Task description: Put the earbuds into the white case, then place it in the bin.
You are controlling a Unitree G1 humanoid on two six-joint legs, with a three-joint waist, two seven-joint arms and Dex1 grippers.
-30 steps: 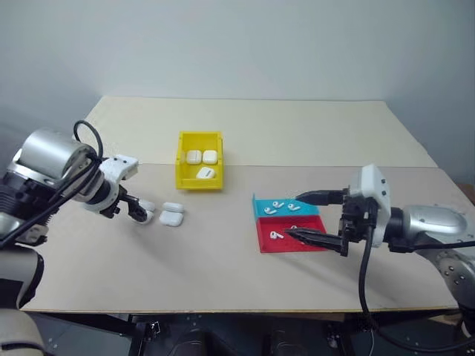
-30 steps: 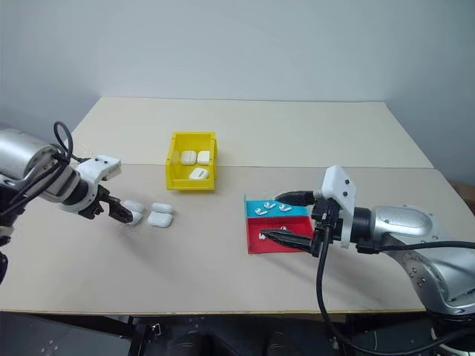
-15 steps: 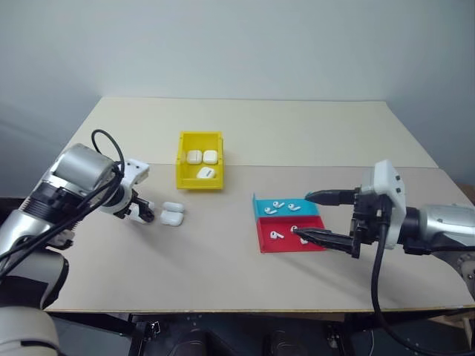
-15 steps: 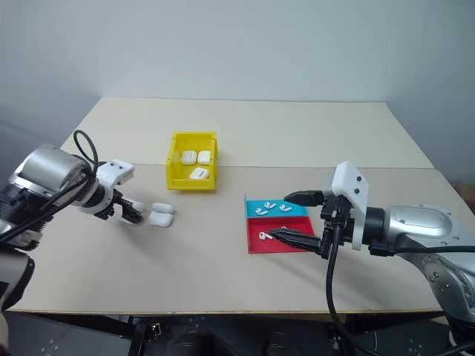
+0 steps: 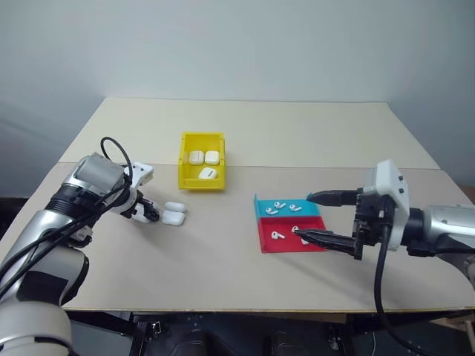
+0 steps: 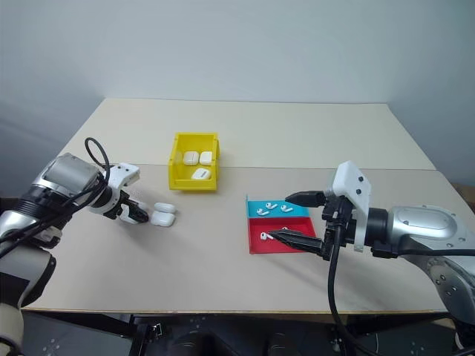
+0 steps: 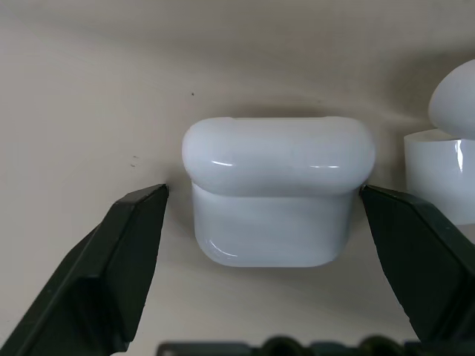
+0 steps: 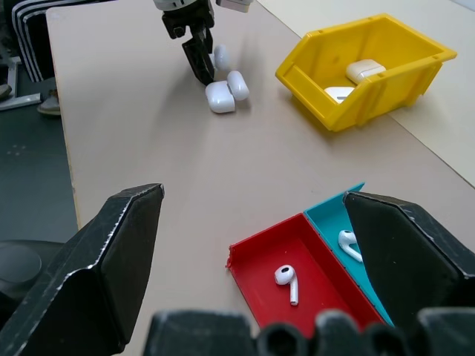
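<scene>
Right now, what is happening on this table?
The robot's left hand is down around a white case on the table, one finger on each side, not gripping yet. Its right hand hovers open over the red tray that holds earbuds. The yellow bin already holds three cases.

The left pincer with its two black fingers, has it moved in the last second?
Yes. The left pincer has come down toward the small glossy white case it straddles, nearer the yellow plastic bin.

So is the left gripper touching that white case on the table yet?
Apart. The left wrist view shows the left gripper straddling the white case, with bare table visible between each finger and the case's sides.
</scene>
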